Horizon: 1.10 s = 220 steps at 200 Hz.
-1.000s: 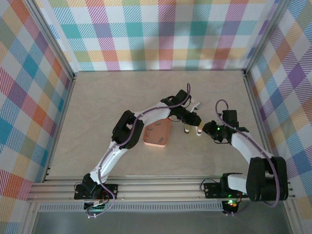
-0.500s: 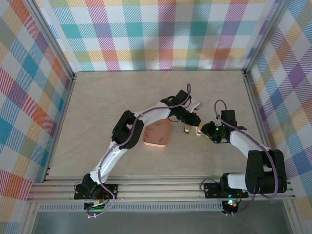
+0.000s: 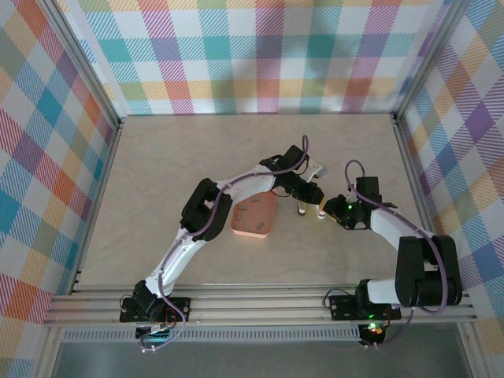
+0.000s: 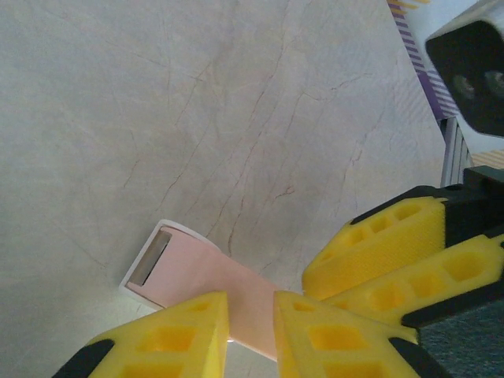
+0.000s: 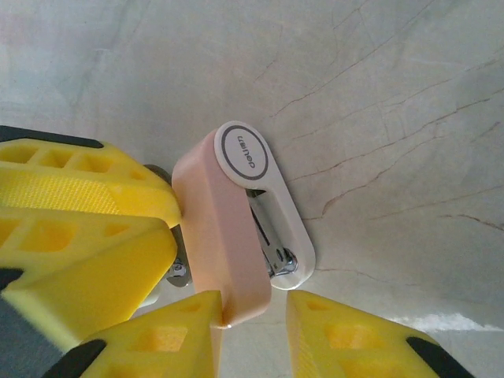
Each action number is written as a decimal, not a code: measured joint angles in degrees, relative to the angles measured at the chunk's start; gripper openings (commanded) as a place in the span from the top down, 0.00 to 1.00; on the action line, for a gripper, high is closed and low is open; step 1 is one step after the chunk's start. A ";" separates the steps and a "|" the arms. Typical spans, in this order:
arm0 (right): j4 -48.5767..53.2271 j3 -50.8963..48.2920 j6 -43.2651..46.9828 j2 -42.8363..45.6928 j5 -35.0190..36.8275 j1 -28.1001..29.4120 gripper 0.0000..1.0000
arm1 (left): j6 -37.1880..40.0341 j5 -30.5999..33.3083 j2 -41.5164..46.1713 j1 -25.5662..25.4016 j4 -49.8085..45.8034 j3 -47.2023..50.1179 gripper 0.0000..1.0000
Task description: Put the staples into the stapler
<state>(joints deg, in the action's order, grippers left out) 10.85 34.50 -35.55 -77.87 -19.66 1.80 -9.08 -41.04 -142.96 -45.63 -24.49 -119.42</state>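
**Left wrist.** The stapler (image 4: pixel 185 272): pink body with a grey slot at its far end, lying low over the table (image 4: pixel 236 102). The left gripper (image 4: pixel 250 311) is drawn nearly together and pinches that body.

**Right wrist.** The stapler is not yet opened for loading, its pink upper arm lying along the white base and metal showing only in the gap between them. The right gripper (image 5: pixel 253 311) sits narrowly either side of the upper arm's near end. One pad touches it and a sliver of gap shows at the other, so whether it presses cannot be told.

Progress, as judged: opening is still to be done. Whether the channel holds the staples cannot be told. Seating a strip and closing appear to remain.

**Top external.** Both grippers meet tip to tip near mid-table, just right of the orange tray (image 3: pixel 244 230), and the stapler is held between them. The surface is pale beige and faintly veined. Pastel plaid walls (image 3: pixel 260 55) stand on three sides, and an aluminium rail (image 3: pixel 260 303) runs along the near edge.
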 measured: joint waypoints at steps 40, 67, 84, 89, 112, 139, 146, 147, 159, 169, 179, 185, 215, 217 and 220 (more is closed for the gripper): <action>-0.94 0.50 0.04 -1.88 -0.04 -0.31 0.76 | 0.17 0.24 0.00 -0.07 -0.70 -0.24 0.77; -1.73 0.68 0.04 -2.49 0.57 -0.31 0.76 | 0.20 0.63 0.00 -0.11 -0.94 -0.42 0.77; -1.81 1.18 0.04 -3.15 0.79 -0.31 0.78 | 0.20 0.66 0.00 -0.11 -0.96 -0.44 0.77; -1.79 1.44 0.07 -3.41 0.98 -0.31 0.78 | 0.17 0.70 0.00 -0.11 -0.98 -0.46 0.77; -1.70 2.16 0.11 -4.07 1.64 -0.31 0.79 | 0.17 1.09 0.00 -0.11 -1.14 -0.63 0.77; -0.83 2.54 0.48 -4.11 2.27 -0.31 0.80 | 0.15 1.55 0.00 -0.11 -1.36 -0.85 0.77; -0.68 2.62 0.52 -4.11 2.45 -0.31 0.80 | 0.15 1.64 0.00 -0.11 -1.36 -0.85 0.77; -0.68 2.62 0.52 -4.11 2.45 -0.31 0.80 | 0.15 1.66 0.00 -0.11 -1.36 -0.85 0.77; -0.26 2.80 0.74 -4.11 2.71 -0.31 0.80 | 0.15 1.70 0.00 -0.11 -1.36 -0.85 0.77; 0.17 3.02 1.01 -4.11 2.86 -0.31 0.80 | 0.15 1.73 0.00 -0.11 -1.36 -0.85 0.77; 0.61 3.19 1.36 -4.11 3.04 -0.31 0.79 | 0.13 1.75 0.00 -0.11 -1.36 -0.87 0.77; 0.72 3.21 1.57 -4.11 3.02 -0.31 0.79 | 0.13 1.79 0.00 -0.11 -1.36 -0.87 0.77; 1.31 3.45 1.99 -4.20 2.84 -0.31 0.77 | -0.13 2.54 0.00 -0.11 -1.38 -1.05 0.77; 1.42 3.52 2.01 -4.22 2.84 -0.31 0.77 | -0.15 2.58 -0.02 -0.11 -1.38 -1.07 0.77; 1.60 3.58 2.03 -4.28 2.80 -0.31 0.77 | -0.24 2.67 -0.02 -0.11 -1.38 -1.09 0.77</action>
<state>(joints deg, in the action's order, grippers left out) 12.45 38.09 -33.52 -82.15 -16.86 1.50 -9.32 -38.37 -142.98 -45.74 -25.87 -120.51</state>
